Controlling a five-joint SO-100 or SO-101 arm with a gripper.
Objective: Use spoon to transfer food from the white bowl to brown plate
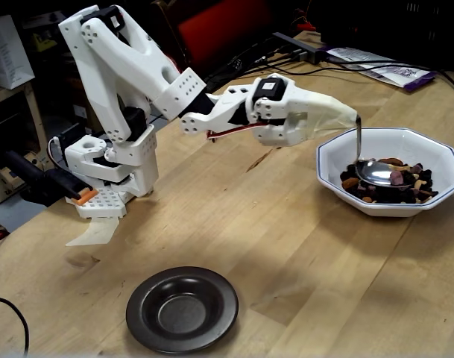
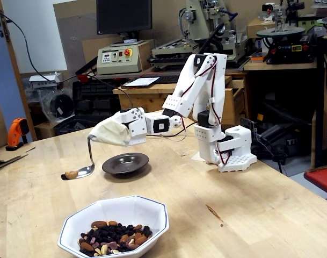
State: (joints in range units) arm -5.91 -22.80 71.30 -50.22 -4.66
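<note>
One spoon (image 1: 376, 171) (a few pieces of food riding in it). One white bowl (image 1: 435, 148) with one heap of food (image 2: 110, 237), pieces too many and too small to count. One brown plate (image 1: 182, 309). One arm, one gripper (image 2: 112, 134) under tape, one table (image 1: 271, 246)

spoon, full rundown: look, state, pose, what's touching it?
The spoon is shiny silver metal with a thin handle and an oval scoop. The handle's top disappears into a whitish tape wrap covering the gripper, so the fingers are hidden. It hangs handle-up, scoop roughly level, carrying a tan nut and something dark. In one fixed view it is lifted above the food in the white bowl; in the other it hangs clear of the table.
</note>
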